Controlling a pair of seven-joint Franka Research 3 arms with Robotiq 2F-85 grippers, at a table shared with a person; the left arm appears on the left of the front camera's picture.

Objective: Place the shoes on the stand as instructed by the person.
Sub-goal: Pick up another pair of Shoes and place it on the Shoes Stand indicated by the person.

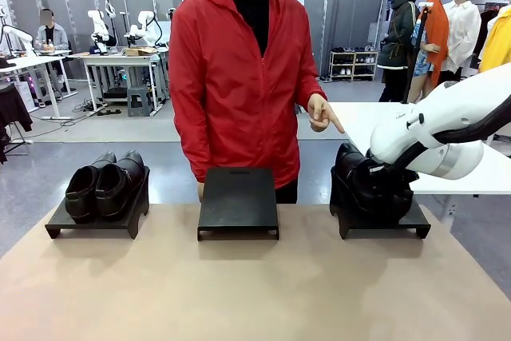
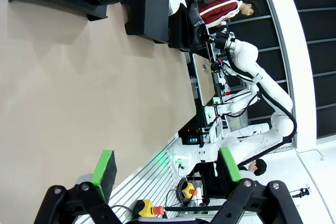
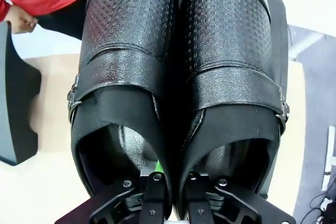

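Observation:
One pair of shiny black shoes [image 1: 108, 185] rests on the left stand [image 1: 60, 225]. The second pair of shoes [image 1: 359, 181] sits on the right stand [image 1: 415, 225], and my right arm [image 1: 447, 129] reaches down onto it. In the right wrist view my right gripper [image 3: 173, 179] is shut at the heel end, pinching the two shoes' [image 3: 128, 40] touching inner walls together. The person [image 1: 235, 77] in red stands behind the middle stand [image 1: 238, 197], hand [image 1: 323, 113] pointing down toward the right pair. My left gripper [image 2: 165, 169] hangs open above the table, its green pads [image 2: 105, 169] wide apart.
The middle stand is a bare black slope with nothing on it. The tan tabletop [image 1: 239, 293] stretches in front of all three stands. A white table [image 1: 367, 117] stands behind the right stand. Other people are far back in the room.

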